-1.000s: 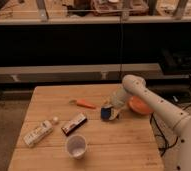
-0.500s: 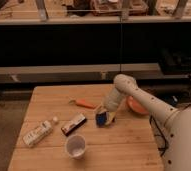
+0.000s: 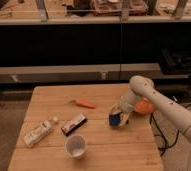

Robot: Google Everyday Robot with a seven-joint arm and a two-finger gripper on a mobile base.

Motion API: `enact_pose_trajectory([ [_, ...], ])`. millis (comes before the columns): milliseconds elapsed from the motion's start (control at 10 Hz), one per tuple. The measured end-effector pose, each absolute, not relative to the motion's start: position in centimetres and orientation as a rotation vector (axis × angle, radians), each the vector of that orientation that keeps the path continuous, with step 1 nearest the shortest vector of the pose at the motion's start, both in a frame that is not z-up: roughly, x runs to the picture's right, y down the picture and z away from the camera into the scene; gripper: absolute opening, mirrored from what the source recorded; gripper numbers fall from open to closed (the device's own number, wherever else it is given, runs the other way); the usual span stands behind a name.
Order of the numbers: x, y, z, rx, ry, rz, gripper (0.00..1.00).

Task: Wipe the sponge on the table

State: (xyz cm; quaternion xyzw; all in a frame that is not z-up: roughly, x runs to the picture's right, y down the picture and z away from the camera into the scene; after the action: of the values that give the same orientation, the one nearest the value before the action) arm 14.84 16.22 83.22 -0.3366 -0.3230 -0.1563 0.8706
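Note:
The sponge, dark blue with a bit of yellow showing, rests on the light-wood table right of centre. My gripper comes in from the right on the pale arm and points down onto the table. It is shut on the sponge, whose blue face sticks out to the left of the fingers. The sponge's right side is hidden by the gripper.
An orange carrot-shaped thing lies left of the sponge, a dark-brown bar further left and nearer. A clear cup stands near the front, a white bottle at the left. An orange round object sits behind my arm.
Gripper and sponge slid left across the table, then came back to the right, ending a little right of where they were a second ago. Other objects have not moved.

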Motion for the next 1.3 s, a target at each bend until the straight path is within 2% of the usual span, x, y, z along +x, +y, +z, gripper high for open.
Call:
enact_pose_trajectory([
  [200, 17.4, 15.6, 83.6, -0.668, -0.640, -0.295, 0.00],
  [500, 16.7, 14.2, 84.6, -0.645, -0.641, -0.317, 0.00],
  [900, 9.4, 12.6, 85.7, -0.625, -0.672, -0.396, 0.00],
  [1300, 3.6, 14.2, 86.1, -0.676, -0.764, -0.485, 0.00],
])
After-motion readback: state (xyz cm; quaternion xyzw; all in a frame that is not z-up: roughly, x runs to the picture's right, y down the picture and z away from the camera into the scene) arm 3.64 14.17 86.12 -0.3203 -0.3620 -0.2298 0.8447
